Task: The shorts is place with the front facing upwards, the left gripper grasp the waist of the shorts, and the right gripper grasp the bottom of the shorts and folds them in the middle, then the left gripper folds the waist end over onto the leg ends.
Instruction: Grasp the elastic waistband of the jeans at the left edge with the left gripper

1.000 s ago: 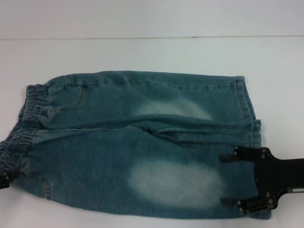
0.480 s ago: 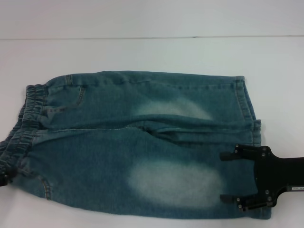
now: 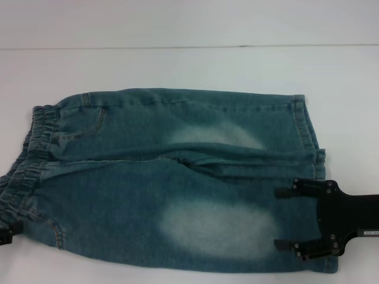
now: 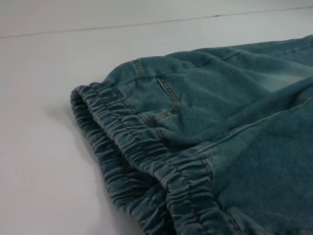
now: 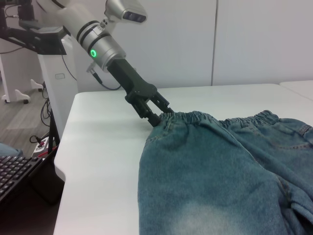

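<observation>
Lying flat on the white table [image 3: 177, 65], the shorts [image 3: 172, 177] filled most of the head view, waist [image 3: 32, 151] toward the robot's left and leg hems [image 3: 308, 133] toward its right. Two pale bleached patches showed on the denim, one on each leg. The right gripper [image 3: 283, 218] hovered over the near leg by its hem, fingers spread wide apart with one tip near the inseam fold and the other near the shorts' near edge; nothing was between them. Whether the tips touched the cloth could not be told from above. At the picture's left edge only a small black bit of the left gripper [image 3: 5, 235] showed, at the near corner of the waist.

From the left wrist, the waist [image 4: 142, 166] was seen close up, its gathered elastic band running across the table [image 4: 44, 122], with a stitched pocket seam just behind it on the denim. That arm's own fingers were not visible here.

From the right wrist, looking along the shorts [image 5: 215, 176] toward the waist [image 5: 205, 118], the left gripper [image 5: 159, 113] reached down at a slant from its silver arm with a green ring light. Its black fingers met the corner of the waistband at the table's [image 5: 102, 147] surface, and they stood apart, open at the band's edge. A keyboard [image 5: 14, 171] sat beyond the table, lower down.
</observation>
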